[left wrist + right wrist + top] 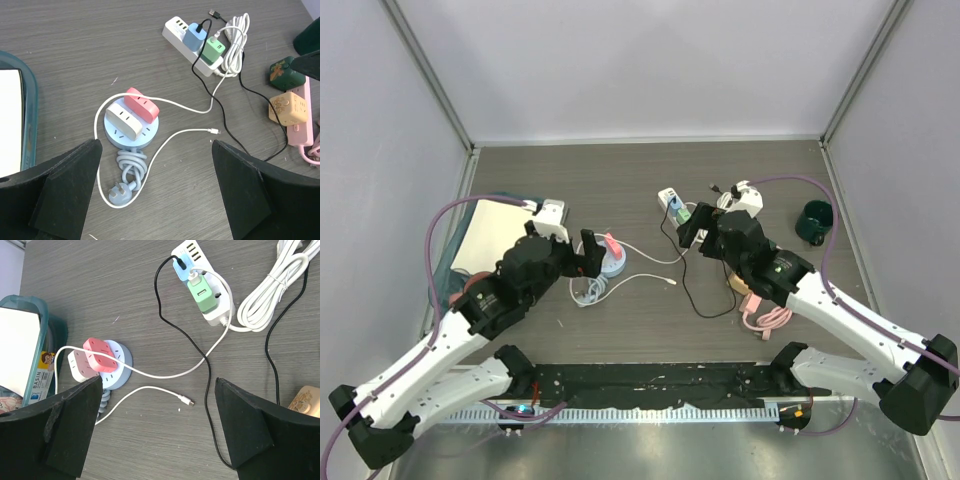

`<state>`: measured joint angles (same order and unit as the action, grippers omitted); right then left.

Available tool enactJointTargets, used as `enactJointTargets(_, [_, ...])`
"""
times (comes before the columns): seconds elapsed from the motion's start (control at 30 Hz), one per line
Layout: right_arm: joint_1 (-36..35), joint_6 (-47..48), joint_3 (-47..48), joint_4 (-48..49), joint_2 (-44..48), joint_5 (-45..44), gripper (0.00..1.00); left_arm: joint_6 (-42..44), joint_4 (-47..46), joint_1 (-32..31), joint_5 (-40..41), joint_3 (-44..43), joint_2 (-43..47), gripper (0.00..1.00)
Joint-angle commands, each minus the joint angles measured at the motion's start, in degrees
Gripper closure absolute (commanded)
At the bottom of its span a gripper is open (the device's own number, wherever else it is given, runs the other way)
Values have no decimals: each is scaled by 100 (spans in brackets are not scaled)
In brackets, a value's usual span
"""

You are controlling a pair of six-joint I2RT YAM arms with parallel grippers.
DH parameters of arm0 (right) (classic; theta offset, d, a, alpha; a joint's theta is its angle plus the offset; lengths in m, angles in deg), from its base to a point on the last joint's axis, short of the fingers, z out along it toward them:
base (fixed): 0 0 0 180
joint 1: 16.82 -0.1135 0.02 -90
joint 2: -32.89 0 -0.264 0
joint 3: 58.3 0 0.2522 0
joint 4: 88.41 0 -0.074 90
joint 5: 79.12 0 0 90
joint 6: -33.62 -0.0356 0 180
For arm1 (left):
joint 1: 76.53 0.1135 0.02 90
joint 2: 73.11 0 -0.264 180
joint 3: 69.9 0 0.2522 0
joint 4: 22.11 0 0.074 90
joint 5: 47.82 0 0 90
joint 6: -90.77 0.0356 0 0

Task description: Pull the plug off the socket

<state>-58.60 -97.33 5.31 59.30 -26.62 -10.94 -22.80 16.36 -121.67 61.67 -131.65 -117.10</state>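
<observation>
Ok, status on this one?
Both open: left gripper over round socket, right gripper hovering apart. Seated: pink plug, white plug. In the way: white cable looped by pink plug.

The top camera looks down from high behind, while both wrist cameras face down much nearer, sharing the round socket (116,136) and white power strip (175,26).

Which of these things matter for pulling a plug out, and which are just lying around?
Job: round blue socket, its pink plug and white plug; white power strip, its blue plug and green plug.
Lying about: green mug, teal bin.
</observation>
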Motion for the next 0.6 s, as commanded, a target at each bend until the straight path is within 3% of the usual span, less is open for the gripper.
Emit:
enactJointTargets(0.0, [-6, -159, 78, -10, 27, -129, 0, -16, -142, 6, 161, -53, 162, 2])
enactJointTargets(0.57, [-6, -124, 403, -178, -887, 91, 3, -534, 595, -3, 1198, -316, -259, 4])
